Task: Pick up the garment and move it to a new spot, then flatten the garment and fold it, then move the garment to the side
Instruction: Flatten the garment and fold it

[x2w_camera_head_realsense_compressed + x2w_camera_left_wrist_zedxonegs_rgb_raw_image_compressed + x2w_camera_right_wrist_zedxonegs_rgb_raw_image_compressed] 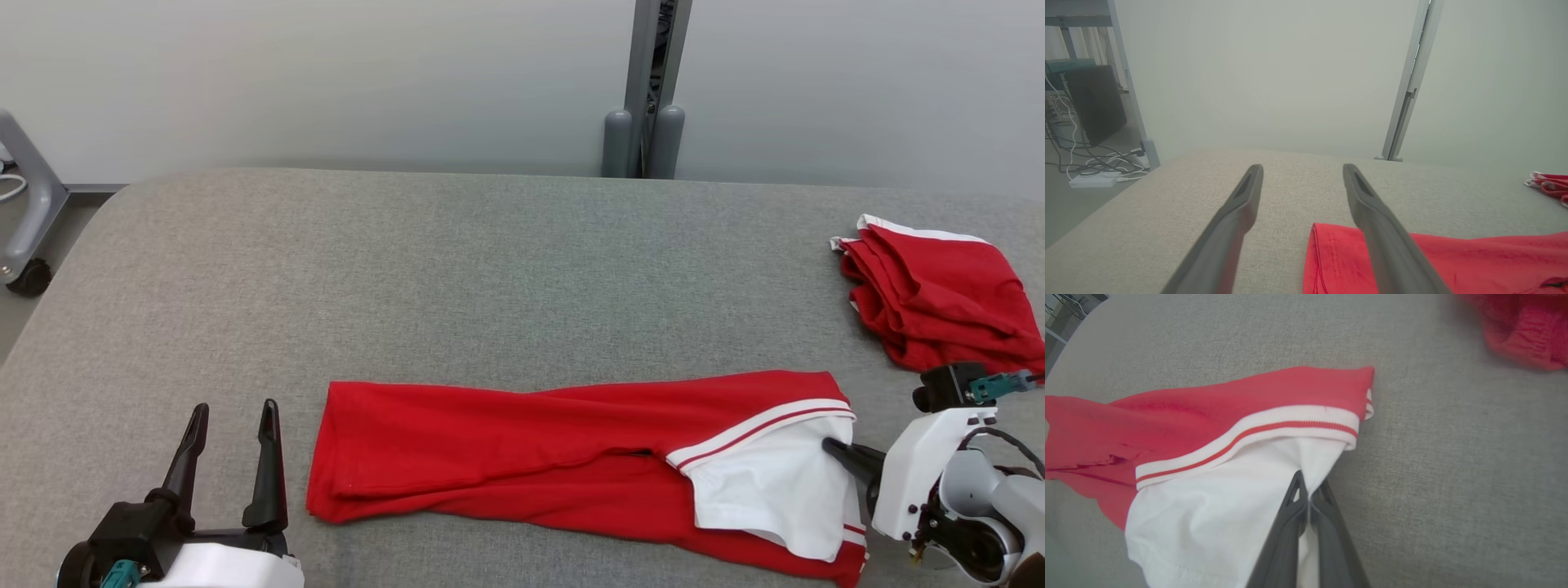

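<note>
garment [506, 449]: red, white panel at right end, white band with one thin red stripe. second garment [939, 302] far right: red, white edging. worktop [408, 269]: plain grey weave.

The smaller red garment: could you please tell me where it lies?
In the head view the smaller red garment lies near the table's right edge, beyond the right gripper, apart from the long red-and-white garment.

I'm seeing the garment [531, 441] showing as soft, matt knit cloth, ribbed at its trim; the desk [408, 269] is looking coarse and woven, possibly upholstery.
</note>
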Tool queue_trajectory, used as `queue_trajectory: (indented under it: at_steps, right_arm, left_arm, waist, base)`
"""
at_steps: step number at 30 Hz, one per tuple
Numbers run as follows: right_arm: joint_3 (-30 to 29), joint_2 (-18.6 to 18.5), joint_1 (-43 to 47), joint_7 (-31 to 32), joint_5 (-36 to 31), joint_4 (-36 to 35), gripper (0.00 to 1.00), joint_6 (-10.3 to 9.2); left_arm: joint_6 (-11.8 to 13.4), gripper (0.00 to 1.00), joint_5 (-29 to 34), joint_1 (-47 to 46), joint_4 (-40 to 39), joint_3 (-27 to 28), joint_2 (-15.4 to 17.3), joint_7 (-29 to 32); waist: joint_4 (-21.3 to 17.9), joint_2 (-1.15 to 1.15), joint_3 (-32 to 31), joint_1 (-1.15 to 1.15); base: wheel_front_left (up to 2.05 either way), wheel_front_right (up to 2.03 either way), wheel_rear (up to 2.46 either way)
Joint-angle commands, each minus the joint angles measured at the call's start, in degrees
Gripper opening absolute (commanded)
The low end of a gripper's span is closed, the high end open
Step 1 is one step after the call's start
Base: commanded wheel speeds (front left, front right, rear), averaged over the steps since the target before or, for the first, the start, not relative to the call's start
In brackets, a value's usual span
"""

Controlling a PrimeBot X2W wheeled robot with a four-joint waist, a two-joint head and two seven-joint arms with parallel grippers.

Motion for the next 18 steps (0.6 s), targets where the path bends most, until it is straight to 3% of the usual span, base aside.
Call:
queue_trajectory:
  at_steps: [1,7,18]
  right_arm:
    - [0.0,-0.7,0.4,-0.6,0.2,-0.3,0.00,-0.04]
    - [0.5,-2.7,-0.5,0.0,0.8,-3.3,0.00,-0.03]
    - [-0.8,-5.5,-0.9,4.9,12.1,-23.7,0.00,-0.02]
  left_arm:
    - [0.1,1.00,-0.2,0.0,-0.2,0.1,0.2,-0.2]
    - [-0.1,1.00,-0.2,0.3,-0.1,0.1,0.2,-0.2]
    - [0.4,1.00,-0.7,0.4,0.1,-0.8,0.2,-0.2]
  waist:
    - [-0.3,0.00,-0.1,0.00]
    - [-1.3,0.00,-0.4,0.00]
    - [-1.5,0.00,-1.0,0.00]
  base:
    - [0.00,0.00,0.00]
    - [0.00,0.00,0.00]
    - [0.00,0.00,0.00]
